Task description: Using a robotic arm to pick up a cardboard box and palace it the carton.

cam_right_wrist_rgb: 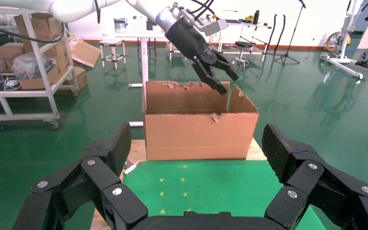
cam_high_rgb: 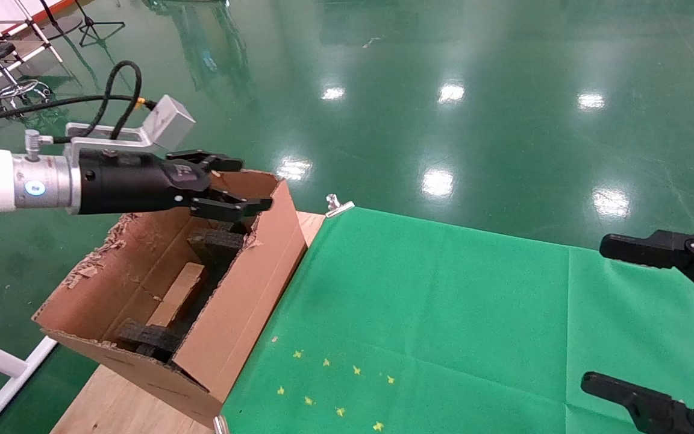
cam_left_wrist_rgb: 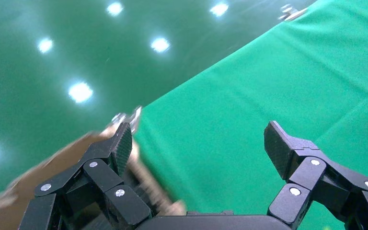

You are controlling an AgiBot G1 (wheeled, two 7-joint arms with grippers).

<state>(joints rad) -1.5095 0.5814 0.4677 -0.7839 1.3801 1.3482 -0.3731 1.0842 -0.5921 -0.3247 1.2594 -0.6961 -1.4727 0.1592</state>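
The carton stands at the table's left end, flaps torn, with black foam pieces inside. The small cardboard box lies inside it on the bottom, between the foam pieces. My left gripper, on the white arm, hovers over the carton's far end, open and empty. In the left wrist view it is open over the carton's blurred edge and the green cloth. My right gripper is parked open at the right edge. The right wrist view shows it open, facing the carton.
A green cloth covers the table to the right of the carton, with yellow star marks near the front. A metal clip holds the cloth's far corner. Bare wooden tabletop shows under the carton. Shelves stand beyond.
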